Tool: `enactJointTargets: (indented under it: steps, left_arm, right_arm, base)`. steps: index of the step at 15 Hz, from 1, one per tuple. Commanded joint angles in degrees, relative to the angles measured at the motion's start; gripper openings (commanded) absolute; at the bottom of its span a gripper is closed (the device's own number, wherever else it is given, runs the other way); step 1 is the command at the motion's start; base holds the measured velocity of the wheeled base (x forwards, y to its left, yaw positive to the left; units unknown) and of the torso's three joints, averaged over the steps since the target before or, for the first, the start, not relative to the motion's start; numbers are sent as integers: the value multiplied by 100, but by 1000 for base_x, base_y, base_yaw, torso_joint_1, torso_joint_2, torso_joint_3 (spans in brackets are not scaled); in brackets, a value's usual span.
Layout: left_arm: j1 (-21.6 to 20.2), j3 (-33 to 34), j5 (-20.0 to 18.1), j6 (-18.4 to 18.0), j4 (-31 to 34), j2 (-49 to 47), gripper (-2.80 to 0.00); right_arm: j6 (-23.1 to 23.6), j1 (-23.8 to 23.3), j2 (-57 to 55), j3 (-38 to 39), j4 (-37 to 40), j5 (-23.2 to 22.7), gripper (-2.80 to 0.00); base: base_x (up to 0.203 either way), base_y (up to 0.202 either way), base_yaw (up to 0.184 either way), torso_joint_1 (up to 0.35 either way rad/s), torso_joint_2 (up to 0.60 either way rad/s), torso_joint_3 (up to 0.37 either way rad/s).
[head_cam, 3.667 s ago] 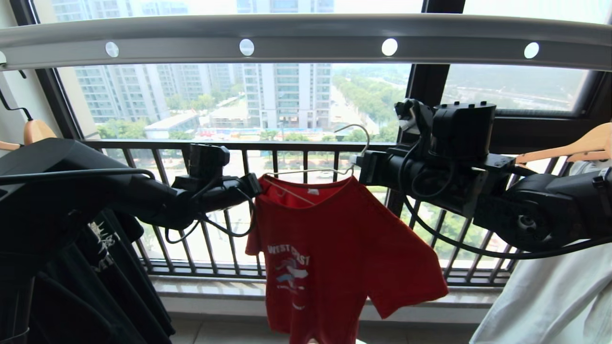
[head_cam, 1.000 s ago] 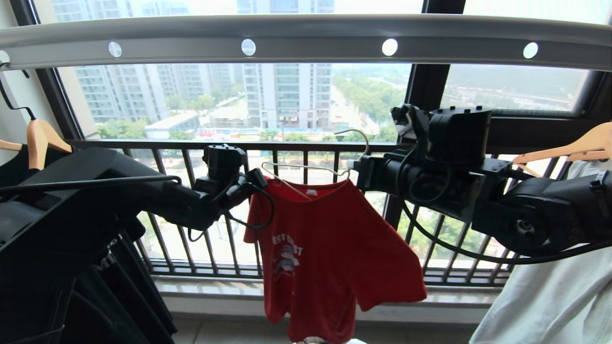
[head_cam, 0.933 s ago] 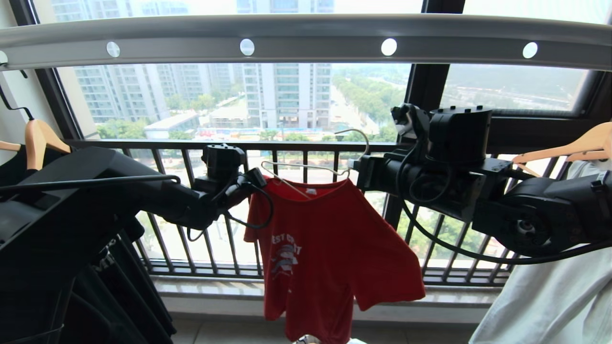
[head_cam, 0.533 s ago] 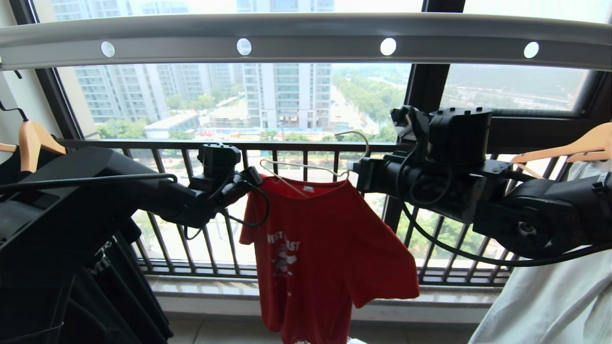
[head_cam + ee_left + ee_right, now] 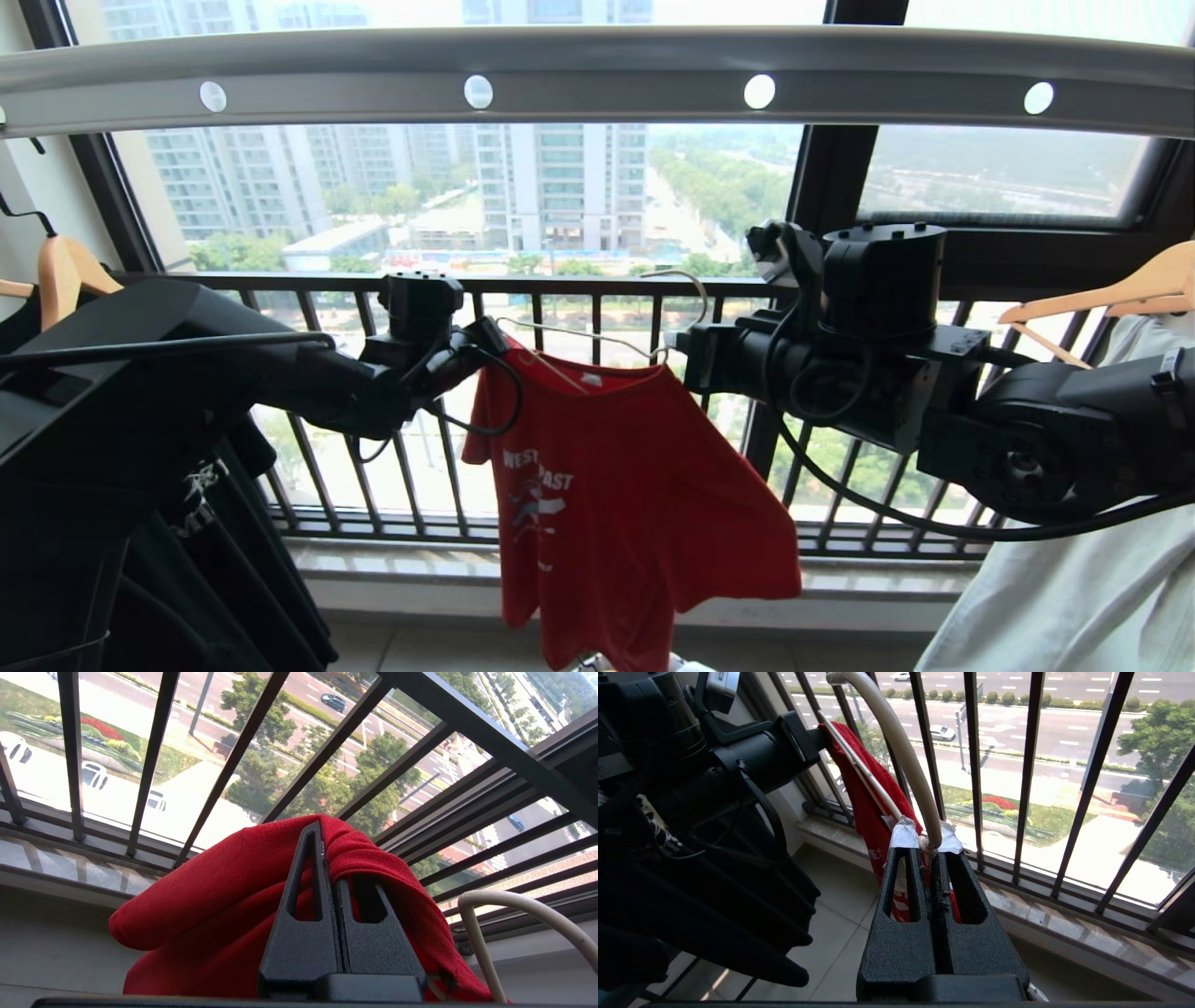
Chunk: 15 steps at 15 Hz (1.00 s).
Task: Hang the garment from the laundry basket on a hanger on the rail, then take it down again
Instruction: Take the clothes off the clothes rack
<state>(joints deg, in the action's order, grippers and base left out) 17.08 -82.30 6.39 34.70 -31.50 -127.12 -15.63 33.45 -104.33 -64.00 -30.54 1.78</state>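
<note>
Head view first, where we see the rail [image 5: 597, 70] running across the top of the window, a grey-silver bar with a row of round holes, and the dark barred window railing [image 5: 560, 285] lower down behind our arms. Next in size is the garment [image 5: 616, 495], the red T-shirt with white print, hanging well below the rail in front of the railing bars. It is carried between our two arms and touches nothing else. A black T-shirt [image 5: 215, 560] hangs at our far left and a white shirt [image 5: 1074, 579] at our far right, the latter under a wooden hanger [image 5: 1111, 294].

Our left gripper [image 5: 490, 341] has its jaws pressed together on the red cloth at the shirt's left shoulder; the left wrist view shows the fabric bunched over the closed fingers [image 5: 303, 905]. Our right gripper [image 5: 674, 350] is clamped on the neck of the hanger [image 5: 607, 336], the thin white wire one, just where its hook [image 5: 896, 751] curves up free of the rail. White tape [image 5: 906, 835] wraps the fingertips at the wire.
</note>
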Motion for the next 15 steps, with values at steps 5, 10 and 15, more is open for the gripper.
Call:
enactJointTargets:
  steps: [5, 10, 15]
  left_arm:
    - [-3, 118, -41, 11, -22, 135, -280]
    - [-152, 30, -50, 11, -32, -76, -280]
    - [-196, 39, -94, 5, -32, -76, -280]
  right_arm:
    - [-2, 56, -17, 28, -22, -2, -280]
    - [-2, 47, 26, 19, -22, 16, -280]
    - [-7, -5, 140, 4, -22, 16, -280]
  base:
    - [0, 0, 0, 0, 0, 0]
    - [0, 0, 0, 0, 0, 0]
    - [0, 0, 0, 0, 0, 0]
